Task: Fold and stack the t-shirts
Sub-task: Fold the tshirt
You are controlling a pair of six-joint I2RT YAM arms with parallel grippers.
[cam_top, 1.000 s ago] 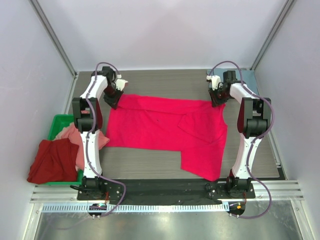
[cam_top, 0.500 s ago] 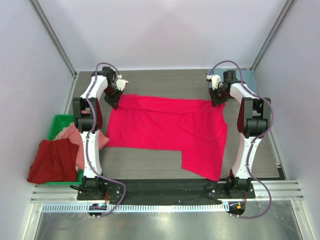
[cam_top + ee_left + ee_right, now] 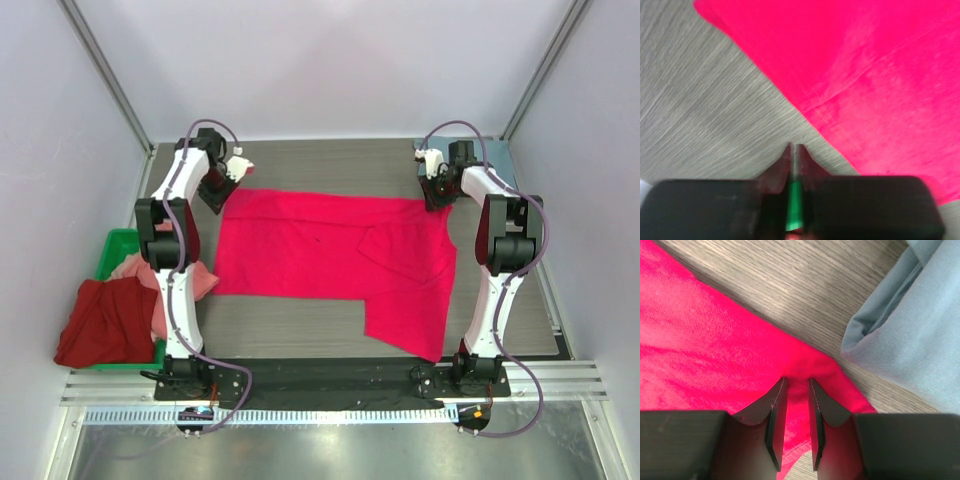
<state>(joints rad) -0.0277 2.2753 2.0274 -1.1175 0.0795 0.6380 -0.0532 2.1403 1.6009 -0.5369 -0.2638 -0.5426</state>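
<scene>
A bright crimson-pink t-shirt (image 3: pixel 330 250) lies spread flat across the table, with a sleeve hanging toward the near edge. My right gripper (image 3: pixel 437 198) is at its far right corner. In the right wrist view the jaws (image 3: pixel 796 382) are slightly open over the pink cloth (image 3: pixel 705 340). My left gripper (image 3: pixel 213 198) hovers just off the shirt's far left corner. In the left wrist view its jaws (image 3: pixel 794 149) are shut and empty over bare wood, with the pink cloth (image 3: pixel 880 65) to their right.
A green bin (image 3: pixel 115 245) stands at the left edge. A dark red t-shirt (image 3: pixel 105 320) and a salmon pink one (image 3: pixel 150 275) are draped over it. A folded dusty blue-grey t-shirt (image 3: pixel 910 320) lies at the far right corner (image 3: pixel 497 155), just beside the right gripper.
The left gripper has shut with nothing in it and drawn back to the left, off the shirt's corner. The right gripper stays on its corner.
</scene>
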